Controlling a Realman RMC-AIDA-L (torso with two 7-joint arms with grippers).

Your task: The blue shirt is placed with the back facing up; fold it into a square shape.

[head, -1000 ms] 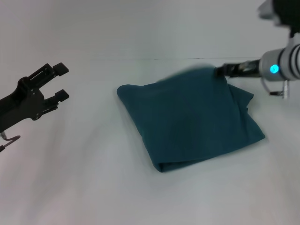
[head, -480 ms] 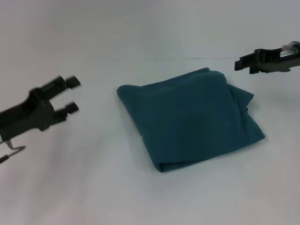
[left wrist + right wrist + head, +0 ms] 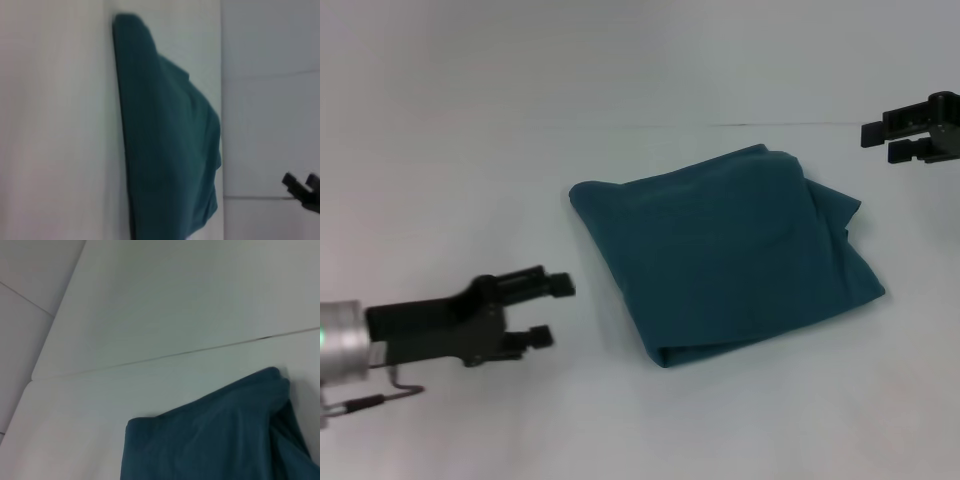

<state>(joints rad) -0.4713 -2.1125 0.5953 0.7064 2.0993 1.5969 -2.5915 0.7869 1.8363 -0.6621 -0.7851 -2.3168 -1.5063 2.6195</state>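
Note:
The blue shirt lies folded into a rough square on the white table, its plain side up, with loose layers bunched along its right edge. It also shows in the left wrist view and the right wrist view. My left gripper is open, low over the table, a short way left of the shirt's near corner and apart from it. My right gripper is open and empty, raised at the far right, above and beyond the shirt's far right corner. The right gripper appears small in the left wrist view.
The white table spreads all around the shirt. A thin seam runs across the far part of the surface. A thin wire loop hangs under my left arm.
My left gripper has swung from the far left down and toward the shirt's near left side. My right gripper let go of the far right corner, lifted and drew back to the right.

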